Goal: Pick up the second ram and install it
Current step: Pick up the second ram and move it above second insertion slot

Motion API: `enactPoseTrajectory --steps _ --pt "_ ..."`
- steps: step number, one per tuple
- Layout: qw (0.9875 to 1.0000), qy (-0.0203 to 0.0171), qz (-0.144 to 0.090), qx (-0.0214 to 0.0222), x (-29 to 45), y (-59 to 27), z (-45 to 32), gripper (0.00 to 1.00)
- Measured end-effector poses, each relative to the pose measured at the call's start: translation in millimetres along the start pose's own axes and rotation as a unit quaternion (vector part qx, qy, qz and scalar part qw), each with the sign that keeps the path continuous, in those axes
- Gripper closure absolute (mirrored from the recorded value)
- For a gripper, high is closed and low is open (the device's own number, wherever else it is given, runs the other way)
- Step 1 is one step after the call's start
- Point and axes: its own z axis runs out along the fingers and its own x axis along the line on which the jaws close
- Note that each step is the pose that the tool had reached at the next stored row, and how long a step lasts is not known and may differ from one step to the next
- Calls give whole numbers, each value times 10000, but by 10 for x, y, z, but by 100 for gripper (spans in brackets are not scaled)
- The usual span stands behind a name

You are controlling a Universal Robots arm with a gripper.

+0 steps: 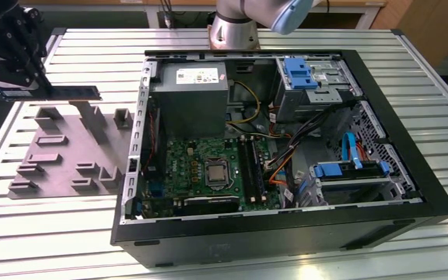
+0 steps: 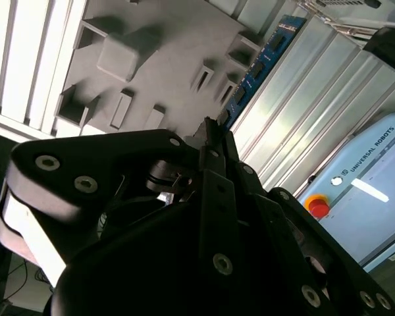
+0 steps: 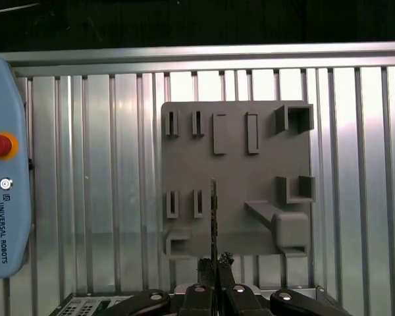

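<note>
Tool (image 3: 215, 262) clamped near the middle of the second ram (image 3: 214, 210), above grey tray (image 3: 250, 174); judged light, stiff, fragile; grip edges only.

Bright, even overhead light fills the exterior view, with white glare on the near slats of the ribbed bench (image 1: 76, 245) and softer shadow inside the computer case (image 1: 286, 242). In the second wrist view the tool (image 2: 214, 131) is a near-black, underexposed mass against slats blown out to white. In the first wrist view the grey fixture plate (image 3: 237, 171) casts short soft shadows, and the second ram (image 3: 213, 210) clamped in the tool shows as a thin dark line.
</note>
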Motion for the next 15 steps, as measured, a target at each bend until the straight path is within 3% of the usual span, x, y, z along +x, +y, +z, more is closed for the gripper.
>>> enactPoseTrajectory --steps 6,15 --pt "10000 0 -10 -1 -8 -100 -1 86" --pt "9999 0 -109 -2 -12 -176 -1 86"
